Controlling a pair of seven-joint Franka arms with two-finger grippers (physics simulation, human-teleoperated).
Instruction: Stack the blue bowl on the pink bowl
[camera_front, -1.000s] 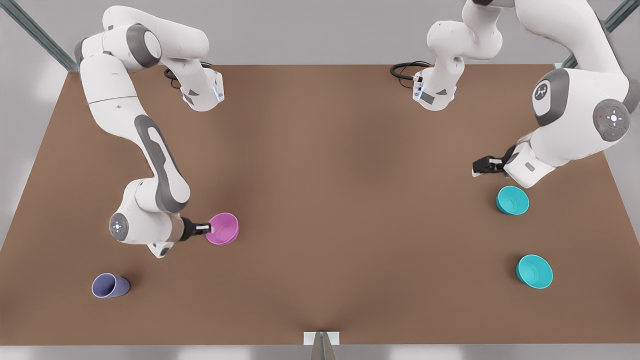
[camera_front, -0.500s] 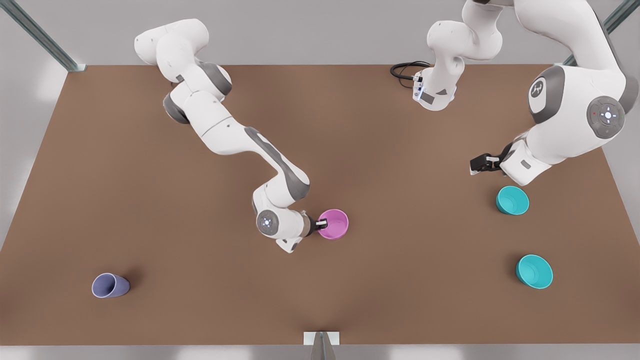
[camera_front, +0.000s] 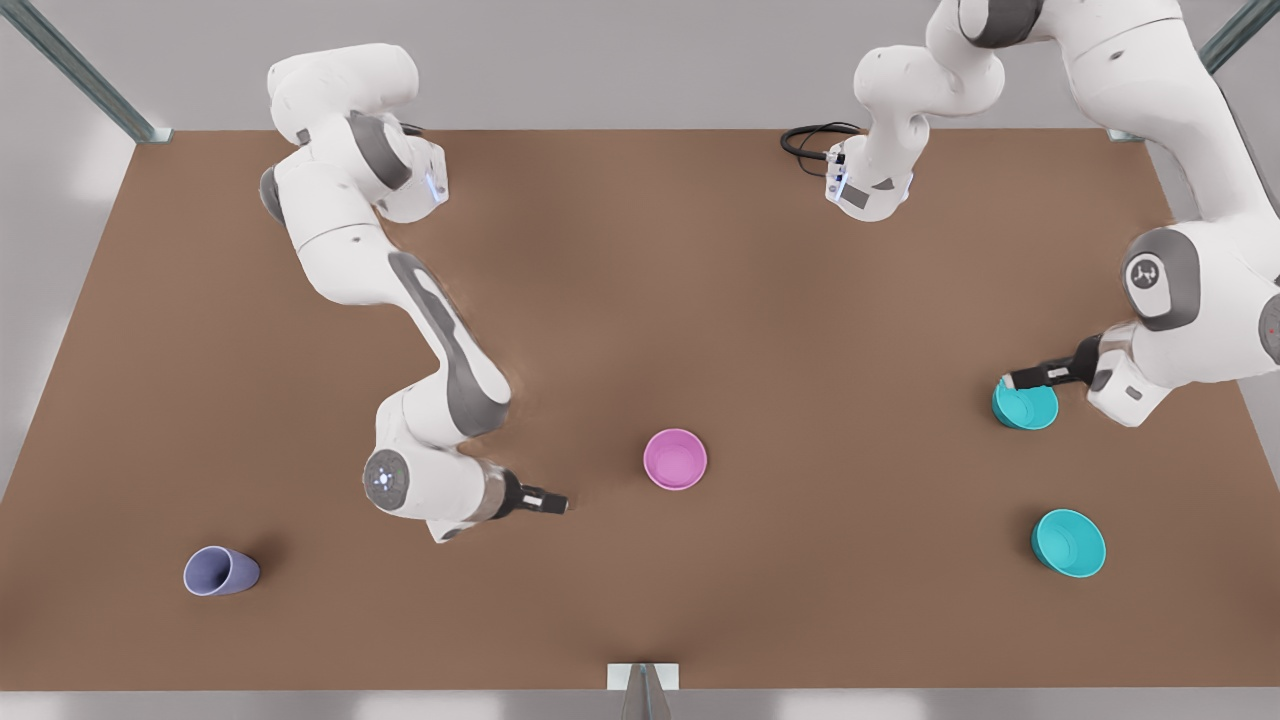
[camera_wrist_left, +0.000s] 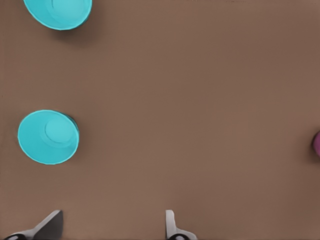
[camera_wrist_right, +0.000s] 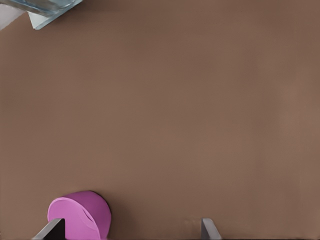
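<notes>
The blue bowl I'm after sits upright on the table, close to the edge on the front view's right and about halfway along it. My left gripper is above the table off to the side of it, not yet over its rim. The left wrist view shows its fingers spread wide with nothing between them. From the front view it looks like the tip is touching the rim, but that's just overlap.

The pink bowl is near the middle of the table, a bit toward the near edge, upright and on its own. It's well apart from the blue bowl.

My right gripper hangs low just beside the pink bowl, on the front view's left of it, with a gap between them. Its fingers are spread apart too and hold nothing. The pink bowl shows up next to one of them in the right wrist view.

The other teal bowl sits nearer the near corner on the front view's right. A lavender cup is way over by the near corner on the front view's left.
</notes>
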